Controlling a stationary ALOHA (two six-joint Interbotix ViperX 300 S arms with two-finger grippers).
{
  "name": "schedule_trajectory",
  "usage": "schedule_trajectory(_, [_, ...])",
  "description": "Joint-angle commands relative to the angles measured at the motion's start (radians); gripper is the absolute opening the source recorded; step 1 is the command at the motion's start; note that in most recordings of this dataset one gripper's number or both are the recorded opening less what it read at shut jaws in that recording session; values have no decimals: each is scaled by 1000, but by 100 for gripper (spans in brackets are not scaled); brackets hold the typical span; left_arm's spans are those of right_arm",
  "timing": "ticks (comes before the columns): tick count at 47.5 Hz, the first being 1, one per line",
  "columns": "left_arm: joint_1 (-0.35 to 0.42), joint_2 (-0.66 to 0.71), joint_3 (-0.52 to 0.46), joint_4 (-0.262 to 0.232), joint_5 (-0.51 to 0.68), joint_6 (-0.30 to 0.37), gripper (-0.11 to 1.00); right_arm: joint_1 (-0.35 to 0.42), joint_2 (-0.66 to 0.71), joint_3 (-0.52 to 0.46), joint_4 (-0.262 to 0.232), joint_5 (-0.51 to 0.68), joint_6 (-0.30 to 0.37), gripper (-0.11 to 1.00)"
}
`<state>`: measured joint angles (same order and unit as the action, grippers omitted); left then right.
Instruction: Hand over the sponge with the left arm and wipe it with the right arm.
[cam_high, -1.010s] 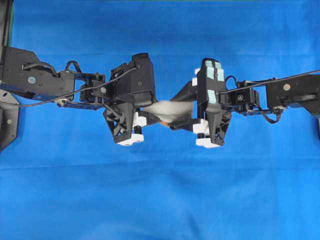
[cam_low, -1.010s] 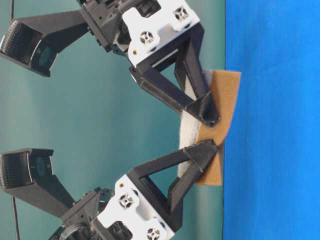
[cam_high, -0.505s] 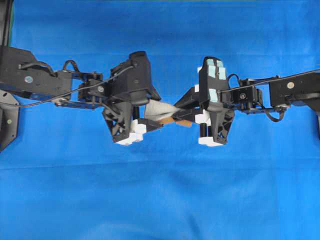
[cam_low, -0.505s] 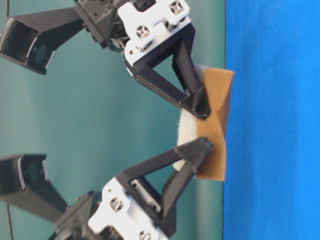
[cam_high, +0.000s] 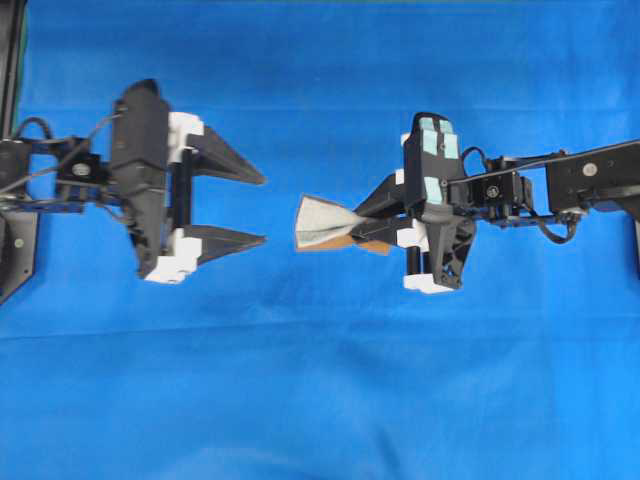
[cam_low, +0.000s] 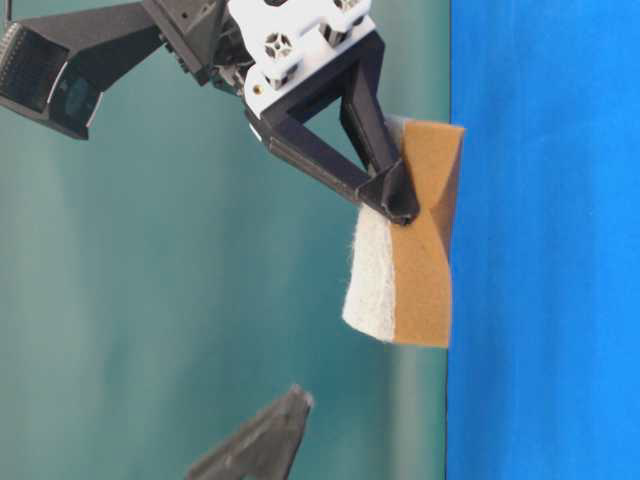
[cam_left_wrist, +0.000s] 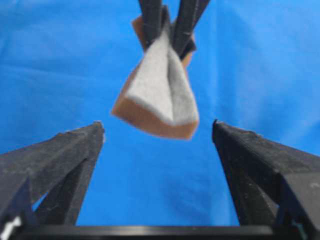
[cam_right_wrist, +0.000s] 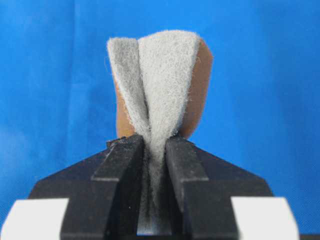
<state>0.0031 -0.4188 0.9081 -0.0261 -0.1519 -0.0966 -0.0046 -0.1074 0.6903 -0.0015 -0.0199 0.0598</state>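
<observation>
Above the middle of the blue cloth (cam_high: 320, 400), the sponge (cam_high: 322, 222) is being held in the air by the right gripper (cam_high: 372, 222), whose jaws are being pressed shut on one end so that the grey face is being pinched into a fold. Toward the cloth's left edge, the left gripper (cam_high: 252, 210) is being held with its jaws spread wide, gripping nothing, clearly apart from the sponge's free end.

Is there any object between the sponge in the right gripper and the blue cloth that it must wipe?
Nothing visible. The right gripper pinches the sponge folded, and only open space separates it from the blue cloth. The left gripper is open, off to the side.
</observation>
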Motion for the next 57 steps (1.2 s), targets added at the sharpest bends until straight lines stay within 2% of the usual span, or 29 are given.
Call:
schedule_trajectory(1, [-2, -40, 6, 0, -17, -2, 86, 2, -26, -9, 0, -3, 2, 19])
schedule_trajectory(17, [-2, -49, 14, 0, -15, 2, 86, 3, -8, -8, 3, -8, 6, 19])
schedule_trajectory(45, [-2, -57, 21, 0, -17, 5, 86, 11, 259, -3, 17, -103, 9, 19])
schedule_trajectory(57, [-2, -69, 29, 0, -15, 5, 86, 6, 287, -3, 20, -112, 9, 19])
